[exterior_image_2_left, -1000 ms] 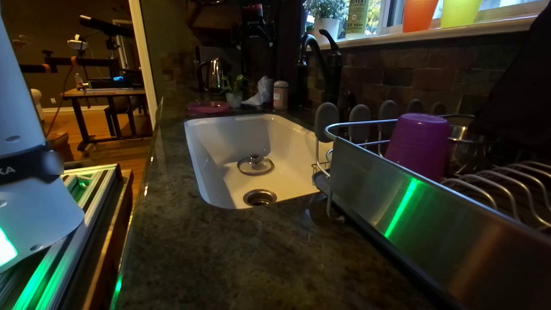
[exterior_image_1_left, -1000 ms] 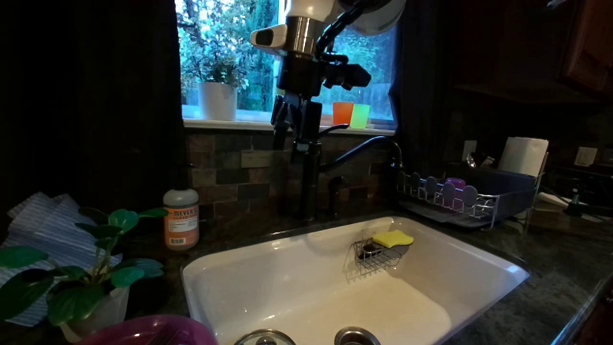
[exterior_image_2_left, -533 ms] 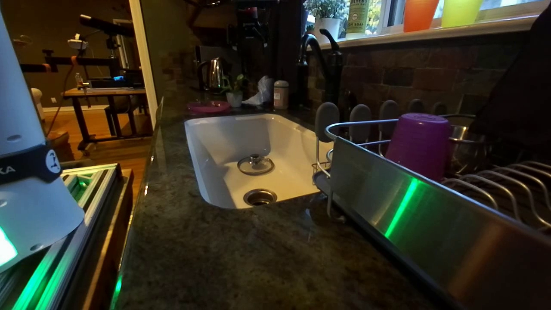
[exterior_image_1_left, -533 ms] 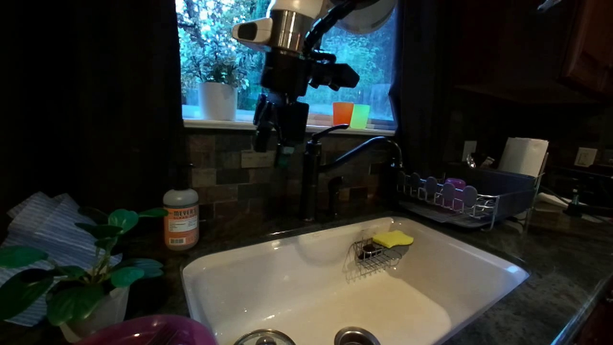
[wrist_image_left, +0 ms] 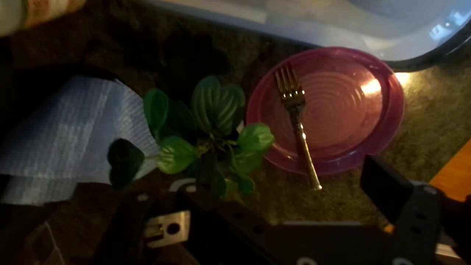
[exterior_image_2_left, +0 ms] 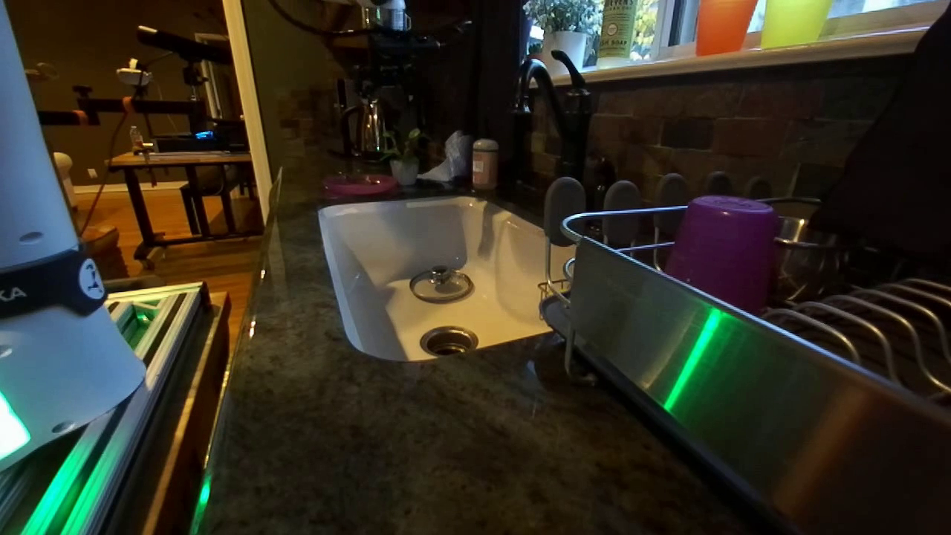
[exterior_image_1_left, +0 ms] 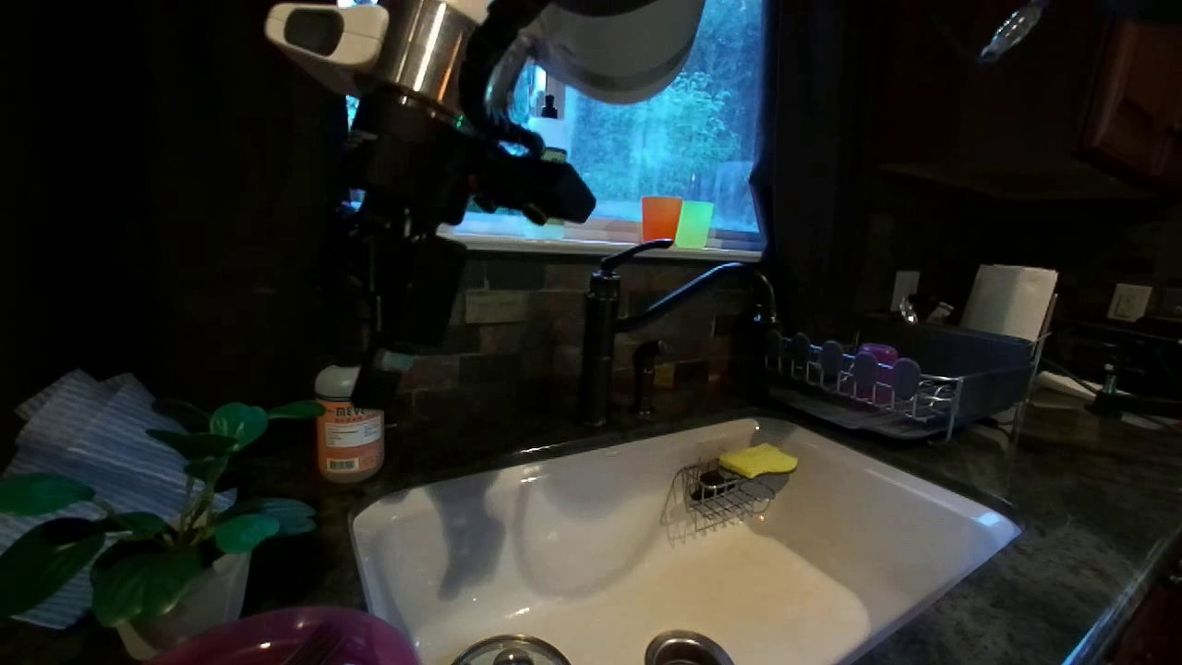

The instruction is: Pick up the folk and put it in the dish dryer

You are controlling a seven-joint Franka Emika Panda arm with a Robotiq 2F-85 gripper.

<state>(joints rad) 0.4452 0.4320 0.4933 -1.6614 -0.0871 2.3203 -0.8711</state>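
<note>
A metal fork [wrist_image_left: 304, 143] lies across a purple plate [wrist_image_left: 395, 110], tines on the plate and handle end past its rim. In an exterior view the plate [exterior_image_1_left: 235, 639] is cut off at the bottom left and the fork [exterior_image_1_left: 317, 645] shows faintly. My gripper [wrist_image_left: 289, 165] is open and empty; in the wrist view the handle end lies between its fingers. In an exterior view my gripper [exterior_image_1_left: 365, 360] hangs high, before the soap bottle. The dish dryer [exterior_image_1_left: 1002, 379], a wire rack holding a purple cup, stands beyond the sink; its metal side [exterior_image_2_left: 646, 327] shows close up.
A potted plant [wrist_image_left: 217, 106] stands beside the plate, near my left finger. A striped cloth [wrist_image_left: 84, 132] lies behind it. The soap bottle [exterior_image_1_left: 349, 443], faucet [exterior_image_1_left: 602, 351] and white sink [exterior_image_1_left: 443, 554] are near. The sink holds a wire caddy, yellow sponge [exterior_image_1_left: 757, 459] and glass lid [exterior_image_2_left: 441, 285].
My arm and gripper have moved left and down in an exterior view, with the wrist tilting, to the plant and plate side. The gripper stays empty. The objects have not moved.
</note>
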